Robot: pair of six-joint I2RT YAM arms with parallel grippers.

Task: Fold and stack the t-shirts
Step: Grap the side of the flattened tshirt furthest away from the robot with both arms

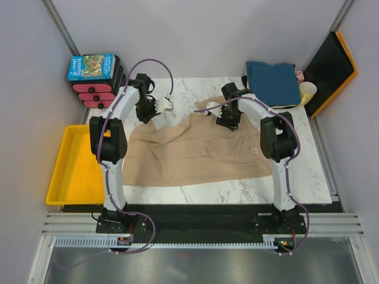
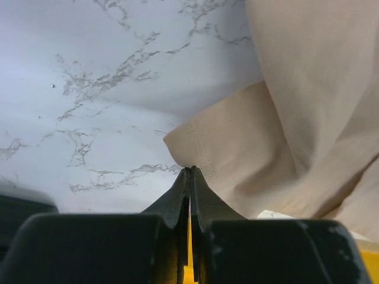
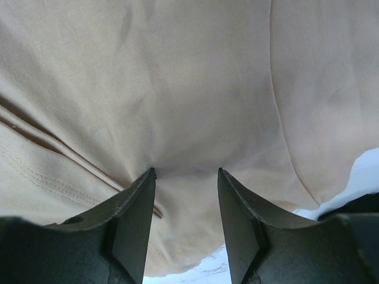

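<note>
A yellow tray (image 1: 70, 168) lies off the left edge of the table (image 1: 308, 171), and beyond it at the far left a blue picture box (image 1: 92, 66) tops a red-and-black stack. The left end effector (image 2: 189, 173) is fully closed, its tips nipping a hemmed corner of the tan t-shirt (image 1: 195, 154), which hangs lifted there with its shadow on the marble. That shirt sprawls rumpled across the middle of the table, between the two arms (a small white label shows near its right edge). The right end effector (image 3: 186, 174) sits at the shirt's far edge, its fingers about half apart with their tips against the cloth. Fabric fills the gap between them, but I cannot tell whether any fold is truly clamped. At the far right a folded teal-blue t-shirt (image 1: 272, 80) lies flat, with a pale yellow cup (image 1: 308, 92) just to its right.
</note>
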